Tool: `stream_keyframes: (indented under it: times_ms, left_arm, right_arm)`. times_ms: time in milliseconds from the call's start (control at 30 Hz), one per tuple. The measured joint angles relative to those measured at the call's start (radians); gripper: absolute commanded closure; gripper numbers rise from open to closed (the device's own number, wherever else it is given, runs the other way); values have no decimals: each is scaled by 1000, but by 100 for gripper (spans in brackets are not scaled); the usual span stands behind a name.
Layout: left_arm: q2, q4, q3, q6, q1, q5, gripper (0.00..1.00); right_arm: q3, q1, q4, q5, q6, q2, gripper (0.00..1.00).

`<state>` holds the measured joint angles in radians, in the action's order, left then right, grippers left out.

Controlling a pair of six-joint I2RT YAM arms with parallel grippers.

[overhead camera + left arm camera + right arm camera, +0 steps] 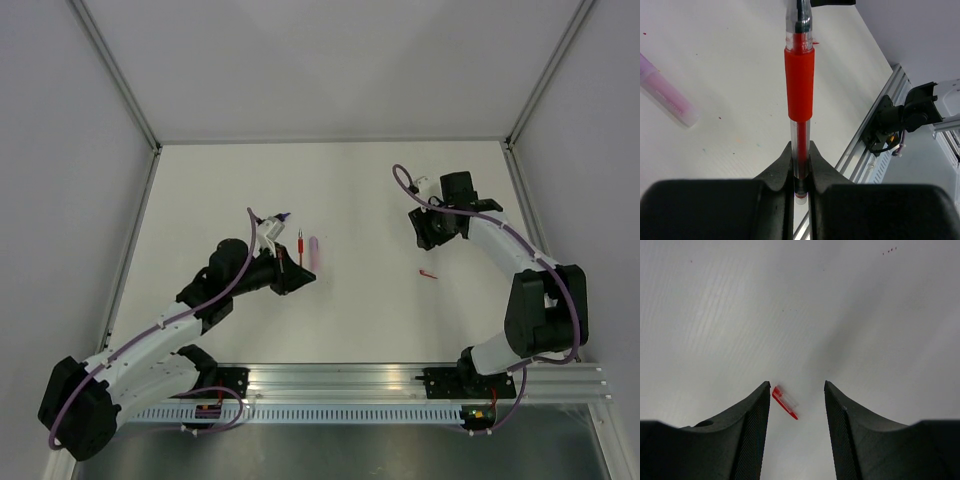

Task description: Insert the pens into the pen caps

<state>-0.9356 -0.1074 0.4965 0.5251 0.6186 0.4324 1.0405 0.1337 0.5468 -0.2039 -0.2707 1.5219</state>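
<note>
White surface (pixel 350 200) inside grey walls, with an aluminium rail (pixel 400 380) along the near edge. Left tool (pixel 801 170) is at left-centre, clamped tight on the red pen (pixel 800 85). It grips the clear barrel close to one end, and the rest of the pen projects toward the far side. Pink pen (pixel 313 250) lies flat just right of the red one, apart from it. Right tool (pixel 796 385) is at right-centre, fingers parted, holding nothing. Red pen cap (pixel 784 402) lies on the surface, seen between those fingers in the wrist view and closer to one of them. The fingers are not touching it.
</note>
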Motion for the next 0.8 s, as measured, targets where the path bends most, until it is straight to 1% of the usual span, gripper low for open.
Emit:
stream_keyframes:
  times_ms: [100, 333, 500, 800]
  left_arm:
    - [23, 0, 0, 0, 0, 0, 98]
    - [64, 10, 0, 0, 0, -15, 98]
    - [119, 18, 0, 0, 0, -45, 98]
    - [127, 36, 0, 0, 0, -77, 98]
  right_arm:
    - [26, 0, 56, -2, -154, -1, 46]
    - [26, 32, 146, -9, -365, 32, 47]
    - [-10, 68, 154, -19, -438, 49, 48]
    - [-53, 98, 172, -8, -491, 68, 48]
